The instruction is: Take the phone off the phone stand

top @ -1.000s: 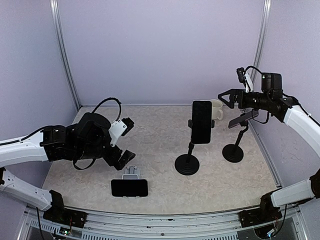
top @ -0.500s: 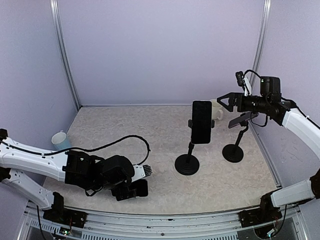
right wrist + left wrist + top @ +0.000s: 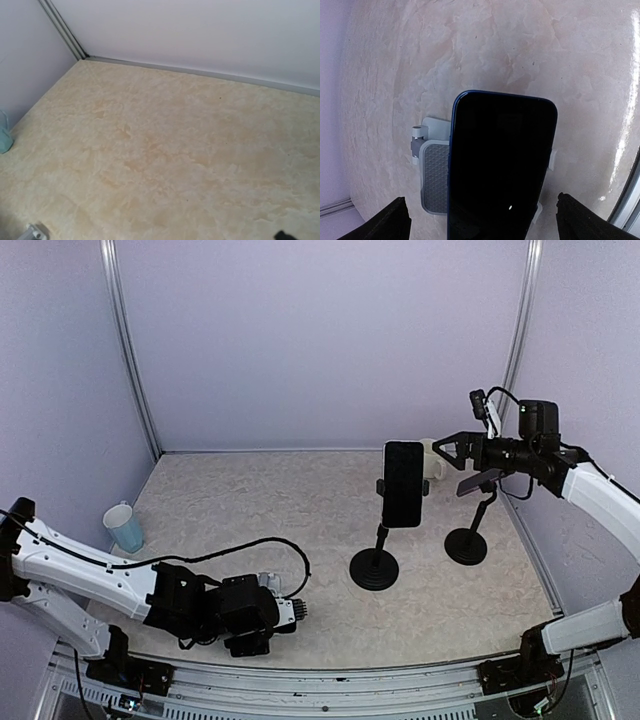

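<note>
Your left tool (image 3: 485,223) is hovering low over the near-left part of the worktop (image 3: 300,505), with its camera looking straight down on the phone (image 3: 501,165). The phone is lying screen up on the low grey stand (image 3: 434,176), and it is covering most of the stand. Only the stand's ribbed pad and white hinge are showing past the phone's left edge. The tool's jaws are standing wide open. Its dark fingertips (image 3: 387,225) are sitting at the two bottom corners of the wrist view, one on each side of the phone's near end. They are well clear of the phone's edges and gripping nothing. The phone is lying between them, roughly centred and slightly nearer the right finger. In the top view your left arm is hiding this phone almost entirely.

Your right tool (image 3: 447,450) is hanging high at the far right, just beside the top of the upright phone (image 3: 403,483) clamped on the black pole stand (image 3: 373,568). I cannot tell how far its jaws are open, as its wrist camera is showing only bare worktop and wall. A tilted phone (image 3: 482,480) is resting on a second pole stand (image 3: 466,545) under that arm. A cream mug (image 3: 434,456) is standing behind the upright phone, and a blue cup (image 3: 124,528) is sitting near the left wall.
</note>
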